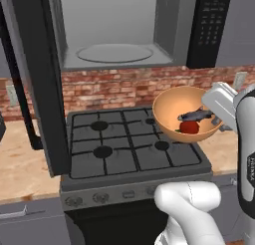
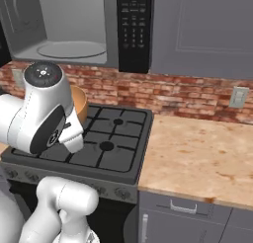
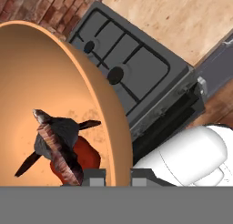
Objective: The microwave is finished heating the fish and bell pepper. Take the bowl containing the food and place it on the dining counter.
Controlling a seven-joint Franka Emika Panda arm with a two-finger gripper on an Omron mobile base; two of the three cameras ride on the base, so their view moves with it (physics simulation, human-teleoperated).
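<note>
Pincer (image 3: 116, 176) is gripping the rim of the bowl (image 1: 185, 113), jaws nearly closed, one fingertip on each side of the wall. Bowl is hanging in the air above the right side of the gas stove (image 1: 130, 143), tilted slightly, below and in front of the microwave (image 1: 124, 25). Microwave door (image 1: 35, 79) is standing wide open at left, with a turntable (image 1: 114, 53) lying bare inside. Fish (image 1: 196, 115) is lying inside the bowl on top of the bell pepper (image 1: 189, 127), touching it. Speckled bench (image 2: 197, 155) is running right of the stove, brick wall (image 2: 192, 96) behind.
</note>
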